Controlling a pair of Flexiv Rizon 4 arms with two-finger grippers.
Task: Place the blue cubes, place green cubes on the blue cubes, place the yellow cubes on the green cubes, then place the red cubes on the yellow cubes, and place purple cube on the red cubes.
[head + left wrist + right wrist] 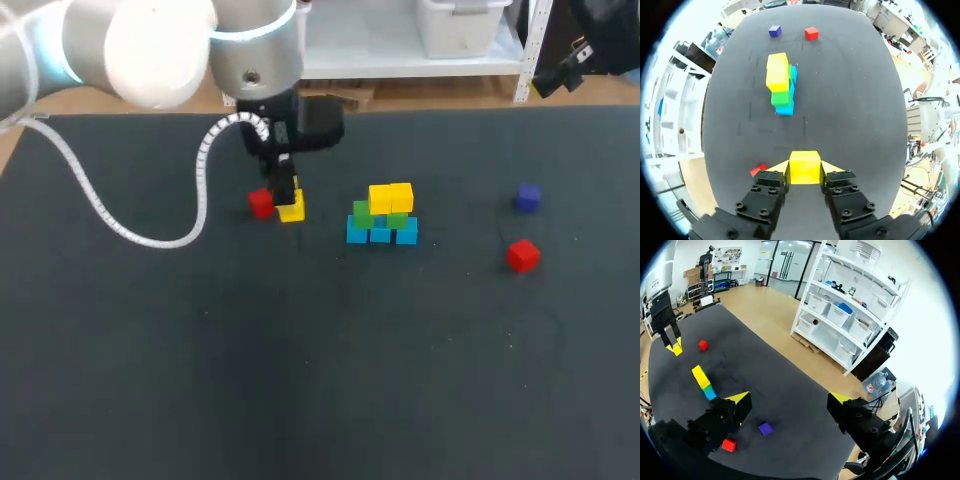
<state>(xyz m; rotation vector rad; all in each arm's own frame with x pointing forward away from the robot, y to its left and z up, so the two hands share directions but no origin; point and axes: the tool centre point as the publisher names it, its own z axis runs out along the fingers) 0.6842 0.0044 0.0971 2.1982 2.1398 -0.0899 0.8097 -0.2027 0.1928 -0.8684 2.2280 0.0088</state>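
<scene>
My left gripper point(287, 198) is shut on a yellow cube point(804, 167), well above the table, with a red cube point(261, 203) below it. To its right stands a stack: blue cubes point(380, 233) at the bottom, green cubes point(362, 212) on them, and yellow cubes point(390, 197) on top. A purple cube point(528, 197) and a second red cube point(522, 255) lie apart at the right. My right gripper point(790, 399) is open and empty, high above the table, with the purple cube point(766, 428) and red cube point(729, 445) below it.
A white ribbed cable point(130, 228) from my left arm loops over the table's left part. The stack point(781, 85) lies to the right of my left gripper, with bare black table point(320, 380) between them and across the front.
</scene>
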